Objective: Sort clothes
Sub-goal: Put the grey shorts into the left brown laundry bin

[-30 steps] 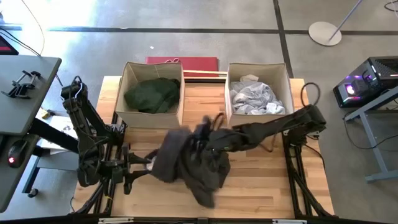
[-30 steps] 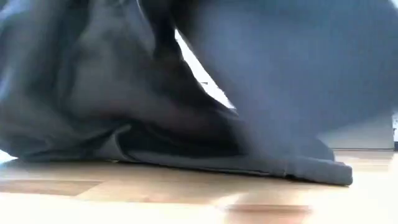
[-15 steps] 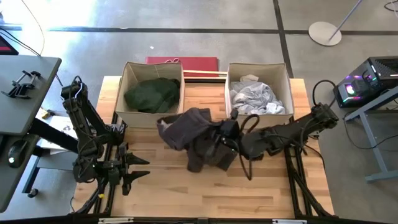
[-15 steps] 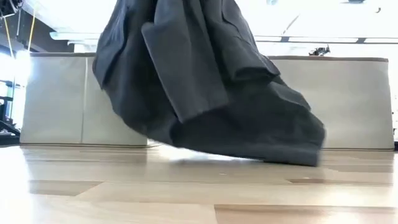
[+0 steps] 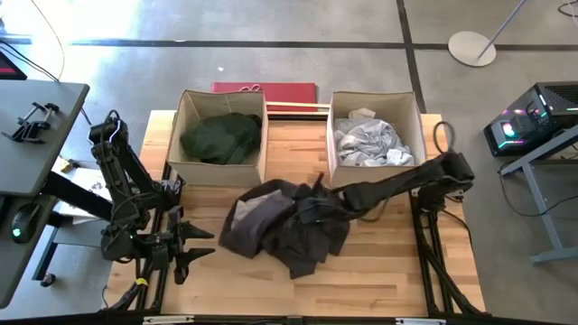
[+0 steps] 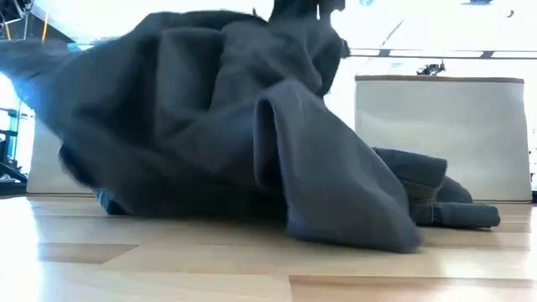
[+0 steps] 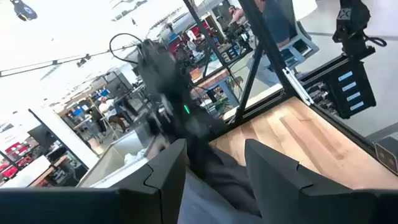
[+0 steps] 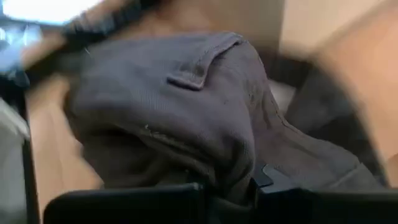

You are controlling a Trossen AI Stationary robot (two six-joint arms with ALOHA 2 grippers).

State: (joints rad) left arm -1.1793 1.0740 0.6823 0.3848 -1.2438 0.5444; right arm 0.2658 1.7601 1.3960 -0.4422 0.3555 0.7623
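Note:
A charcoal grey garment [image 5: 284, 227] lies crumpled on the middle of the table, and it fills the low view [image 6: 252, 151]. My right gripper [image 5: 305, 212] reaches in from the right and is shut on it [image 8: 227, 186]. My left gripper [image 5: 200, 242] is open and empty at the table's left, just left of the garment's edge, with its fingers apart in the left wrist view [image 7: 216, 149]. A dark green garment [image 5: 221, 135] lies in the left beige box. White and light grey garments [image 5: 370, 140] lie in the right box. My right gripper pinches a bunched fold of the charcoal garment [image 8: 217, 168] between its two fingers, near the garment's middle top. It comes slanting down from the table's right. The garment rises to the fingers [image 6: 294, 25], and its lower parts rest slack on the table.
Two beige fabric boxes stand side by side at the far edge, the left one [image 5: 185, 126] and the right one [image 5: 415, 117]. A red flat thing [image 5: 265, 88] lies behind them. There is bare wood near the front edge [image 5: 379, 280]. People and shelves show in the room behind.
My right gripper held the charcoal garment up over the middle of the table. It then came down, and most of the garment now lies spread and slack on the wood. My left gripper is still just left of the garment's left edge.

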